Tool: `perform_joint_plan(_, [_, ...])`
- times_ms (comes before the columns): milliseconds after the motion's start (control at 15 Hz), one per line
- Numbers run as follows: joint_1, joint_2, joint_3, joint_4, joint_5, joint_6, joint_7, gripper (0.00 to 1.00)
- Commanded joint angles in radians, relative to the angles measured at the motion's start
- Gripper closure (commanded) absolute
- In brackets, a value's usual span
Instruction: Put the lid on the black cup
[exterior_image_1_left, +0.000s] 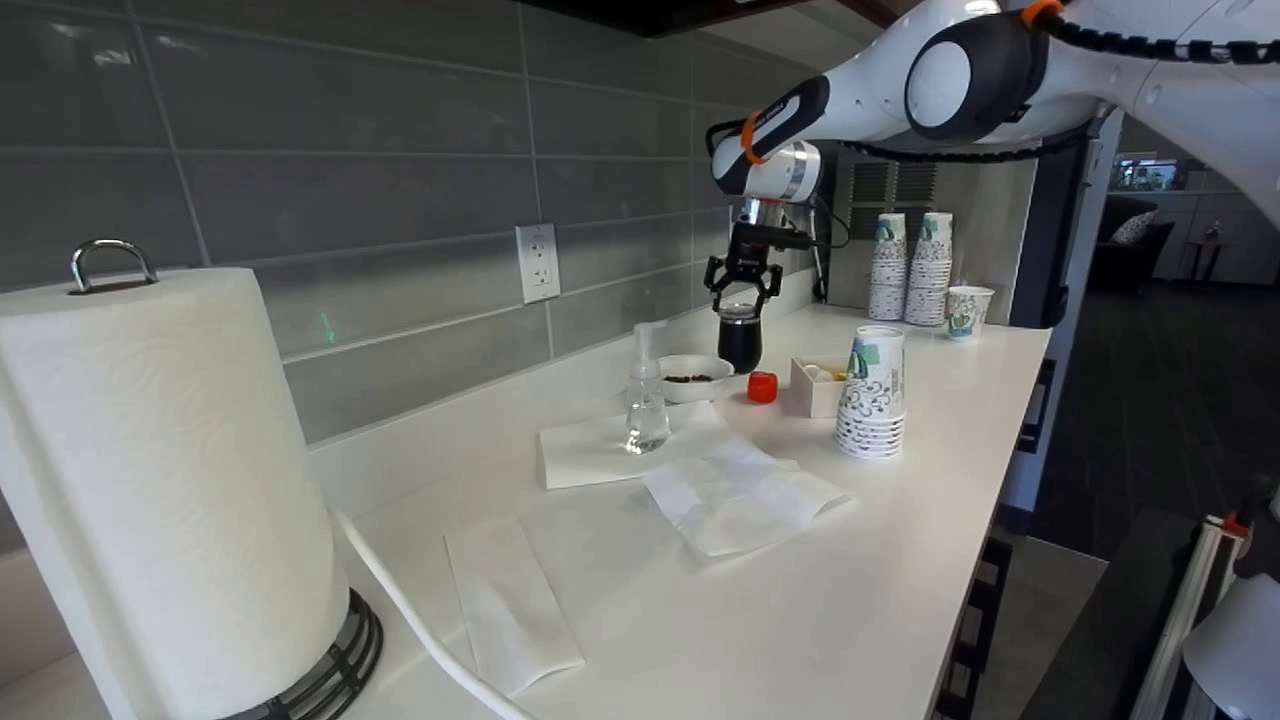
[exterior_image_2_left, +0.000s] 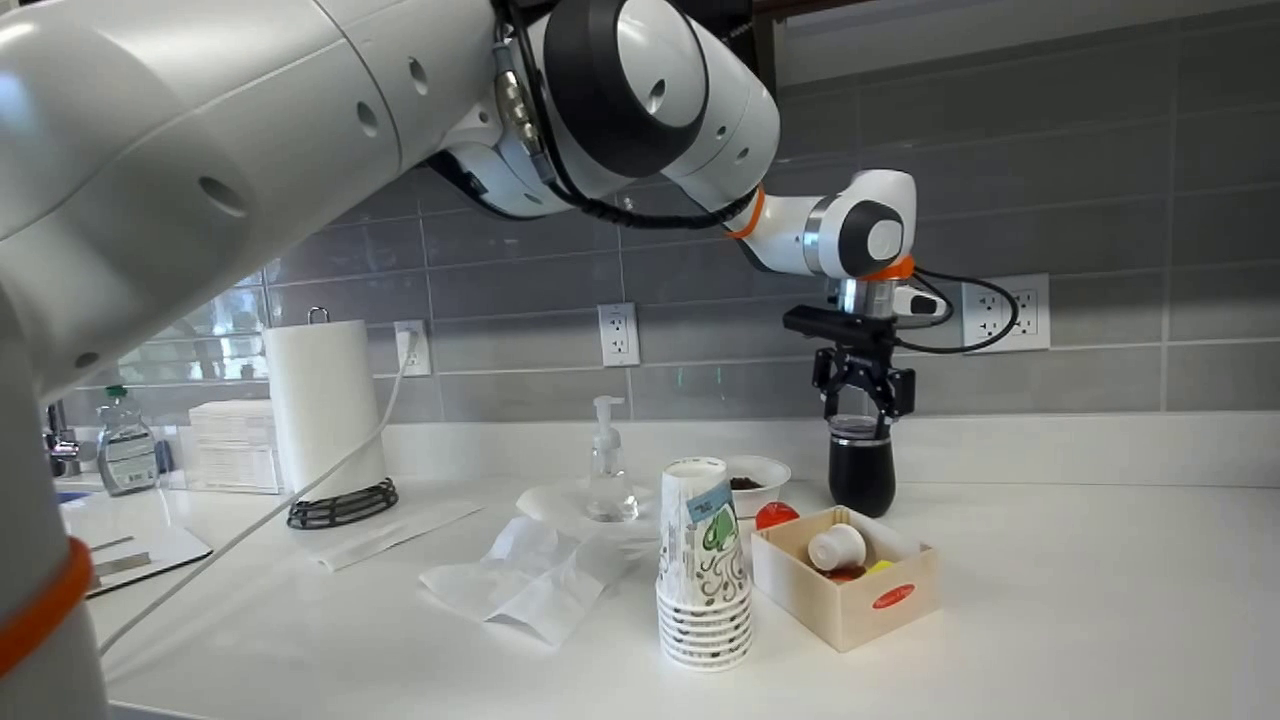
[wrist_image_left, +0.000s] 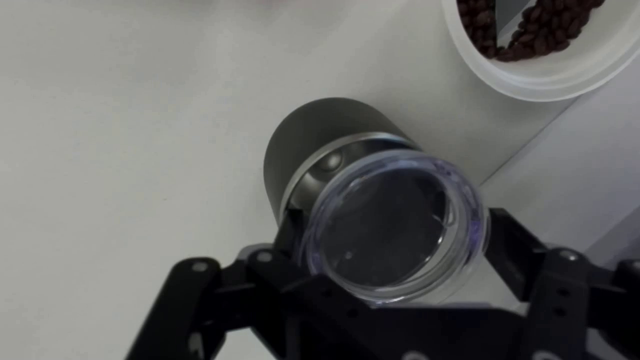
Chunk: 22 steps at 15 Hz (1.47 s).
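Note:
The black cup (exterior_image_2_left: 862, 478) stands upright on the counter near the wall, and also shows in an exterior view (exterior_image_1_left: 740, 346). In the wrist view its silver rim and open mouth (wrist_image_left: 320, 172) show at the upper left of the lid. The clear round lid (wrist_image_left: 390, 230) is between the fingers of my gripper (wrist_image_left: 392, 217), one finger against each side. In both exterior views my gripper (exterior_image_1_left: 740, 298) (exterior_image_2_left: 857, 412) points down with the lid (exterior_image_2_left: 855, 427) right over the cup's top. I cannot tell whether the lid touches the rim. The lid covers part of the cup's mouth.
A white bowl of beans (wrist_image_left: 540, 80) stands close to the cup. A red object (exterior_image_1_left: 762, 387) and a wooden box (exterior_image_2_left: 845, 595) are in front. A white paper-cup stack (exterior_image_2_left: 705, 570), a pump bottle (exterior_image_1_left: 645, 400) and paper napkins (exterior_image_1_left: 740, 495) stand or lie farther off.

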Motion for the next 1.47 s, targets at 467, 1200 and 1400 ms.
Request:
perform_joint_plan(467, [0.012, 0.038, -0.021, 0.075, -0.02, -0.023, 0.07, 0.35])
perform_joint_plan(1200, [0.026, 0.052, -0.031, 0.092, -0.032, -0.022, 0.103, 0.0])
perform_joint_plan(1400, [0.024, 0.059, -0.031, 0.102, -0.031, -0.023, 0.106, 0.0])
